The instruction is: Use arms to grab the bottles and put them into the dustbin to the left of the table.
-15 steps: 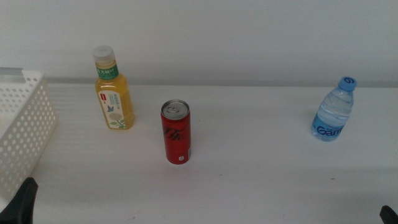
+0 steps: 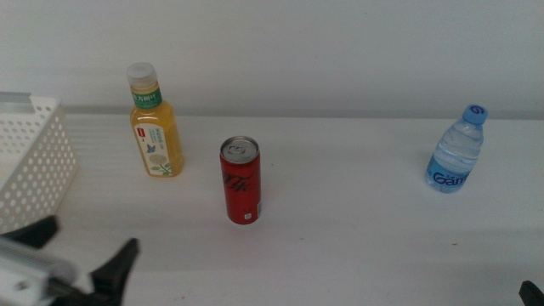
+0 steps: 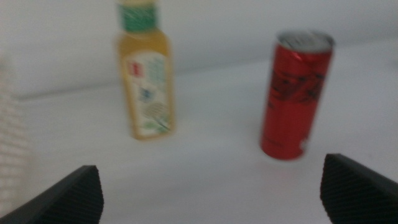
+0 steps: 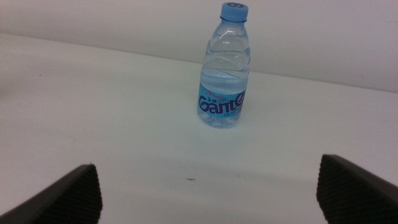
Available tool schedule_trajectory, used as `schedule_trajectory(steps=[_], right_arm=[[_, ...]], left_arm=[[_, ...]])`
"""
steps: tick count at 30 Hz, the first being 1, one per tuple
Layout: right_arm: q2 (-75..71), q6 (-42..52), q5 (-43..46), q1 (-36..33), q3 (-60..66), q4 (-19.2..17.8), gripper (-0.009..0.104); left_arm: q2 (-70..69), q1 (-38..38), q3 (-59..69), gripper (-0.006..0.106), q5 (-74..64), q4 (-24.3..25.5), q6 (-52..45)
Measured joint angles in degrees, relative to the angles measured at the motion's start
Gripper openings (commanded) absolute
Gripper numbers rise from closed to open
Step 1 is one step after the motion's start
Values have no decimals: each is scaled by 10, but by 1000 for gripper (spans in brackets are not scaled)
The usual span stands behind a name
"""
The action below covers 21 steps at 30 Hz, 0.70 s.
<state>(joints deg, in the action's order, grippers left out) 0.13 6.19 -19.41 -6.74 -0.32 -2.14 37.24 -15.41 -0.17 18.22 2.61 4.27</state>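
Note:
A yellow juice bottle (image 2: 155,123) stands upright at the back left of the table (image 2: 357,238), with a red soda can (image 2: 240,180) in front and to its right. The clear water bottle (image 2: 456,151) with a blue cap stands far right. My left gripper (image 2: 81,251) has come in at the bottom left, open and holding nothing, just right of the white dustbin (image 2: 34,161). In the left wrist view the juice bottle (image 3: 146,74) and can (image 3: 295,93) lie ahead of the open left gripper (image 3: 211,168). My right gripper (image 4: 207,165) is open, facing the water bottle (image 4: 225,68).
A white wall runs behind the table. Only a dark tip of the right arm (image 2: 532,293) shows at the middle view's bottom right corner. A blurred edge of the dustbin (image 3: 11,155) shows in the left wrist view.
My left gripper has come down a little at the bottom left corner and moved right and forward into view, its white wrist housing now showing. The bottles and the right arm have not moved.

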Motion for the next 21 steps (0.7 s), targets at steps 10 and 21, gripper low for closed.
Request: schedule_trajectory(steps=[10, 21], right_arm=[[0, 0, 0, 0, 0, 0, 92], [0, 0, 0, 0, 0, 0, 92]], left_arm=[[430, -37, -1, 94, 413, 3, -1], [543, -38, -1, 94, 504, 4, 10]])
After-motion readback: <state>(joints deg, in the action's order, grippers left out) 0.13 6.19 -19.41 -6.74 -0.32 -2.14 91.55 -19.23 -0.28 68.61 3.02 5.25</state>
